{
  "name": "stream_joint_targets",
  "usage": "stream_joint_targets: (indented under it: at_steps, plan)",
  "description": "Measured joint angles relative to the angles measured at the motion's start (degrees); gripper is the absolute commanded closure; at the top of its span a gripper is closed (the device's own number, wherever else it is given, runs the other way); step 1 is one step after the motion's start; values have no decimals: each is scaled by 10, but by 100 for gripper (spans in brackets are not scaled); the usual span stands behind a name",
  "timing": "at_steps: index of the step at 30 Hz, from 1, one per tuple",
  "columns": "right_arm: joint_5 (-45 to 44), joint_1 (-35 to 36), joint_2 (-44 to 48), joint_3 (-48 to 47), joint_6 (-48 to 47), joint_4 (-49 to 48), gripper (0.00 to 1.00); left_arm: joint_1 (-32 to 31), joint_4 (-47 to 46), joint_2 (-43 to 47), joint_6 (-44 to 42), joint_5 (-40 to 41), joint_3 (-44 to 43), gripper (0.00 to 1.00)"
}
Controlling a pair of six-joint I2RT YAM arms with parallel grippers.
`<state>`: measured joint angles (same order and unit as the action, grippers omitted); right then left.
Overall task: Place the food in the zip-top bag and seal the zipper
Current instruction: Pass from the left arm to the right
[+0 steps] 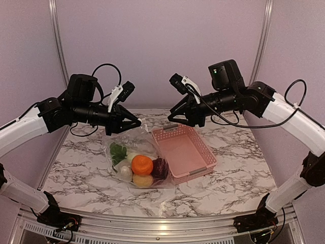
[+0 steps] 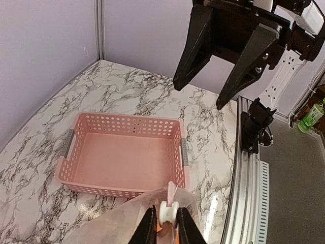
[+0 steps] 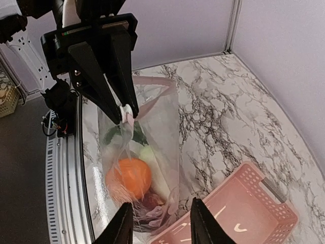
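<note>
Item: one zip-top bag [image 1: 127,144], clear and crinkled, on the marble-patterned counter [image 1: 233,168], left of centre. Its lower end rests on the counter and its upper edge is lifted toward the far left. Contents, all inside the bag: the food, namely an orange ball [image 1: 141,164], a dark purple piece [image 1: 160,168] to its right, a yellow piece [image 1: 142,180] nearest the front edge, a whitish round piece [image 1: 125,172] to the left, a pale elongated piece [image 1: 133,156], and a green piece [image 1: 118,150] farthest up the bag. Fitting: a small white slider [image 2: 167,212] with a pink tab sits on the bag's upper edge. Whether the mouth is pressed closed along its length cannot be told. Left tool [image 1: 131,126]: raised above the counter, fingers closed on the bag's upper edge at the slider, one finger on each side of it. Right tool [image 2: 198,96]: raised above the far part of the counter, facing the left tool and well apart from it, fingers spread with nothing between them. Also present: one pink perforated basket [image 1: 183,150] with grey handles, lying at centre right with nothing visible in it; its left wall is just beside the bag's lower end and the purple piece.
</note>
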<state>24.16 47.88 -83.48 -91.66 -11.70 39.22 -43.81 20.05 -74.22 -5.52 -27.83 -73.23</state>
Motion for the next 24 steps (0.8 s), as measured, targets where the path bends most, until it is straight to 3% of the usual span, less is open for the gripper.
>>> stream_joint_targets:
  at_steps: [4,9,11,14,21,24]
  plan:
    - [45,5,-26,-4,22,-25,46,0,-21,-16,14,-21,-17,84]
    - [69,31,-80,-17,34,-42,46,0,-44,-38,27,-42,-27,86]
    - [71,38,-97,-20,36,-46,56,0,-45,-41,29,-47,-28,82]
    - [76,40,-106,-20,40,-58,100,0,-49,-41,33,-52,-29,71]
    - [87,42,-119,-46,38,-81,100,3,-41,-31,24,-9,-30,32]
    - [83,44,-122,-66,16,-66,100,20,-24,-5,19,42,-28,29]
